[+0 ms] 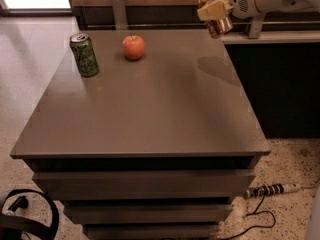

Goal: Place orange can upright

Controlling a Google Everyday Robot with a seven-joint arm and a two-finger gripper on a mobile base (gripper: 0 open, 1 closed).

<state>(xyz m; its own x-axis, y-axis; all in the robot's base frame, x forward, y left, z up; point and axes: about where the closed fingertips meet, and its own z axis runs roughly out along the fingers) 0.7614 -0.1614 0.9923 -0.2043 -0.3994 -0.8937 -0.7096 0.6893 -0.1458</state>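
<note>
gripper (213, 10) clamped on orange can (219, 28), above table (150, 119) corner
</note>
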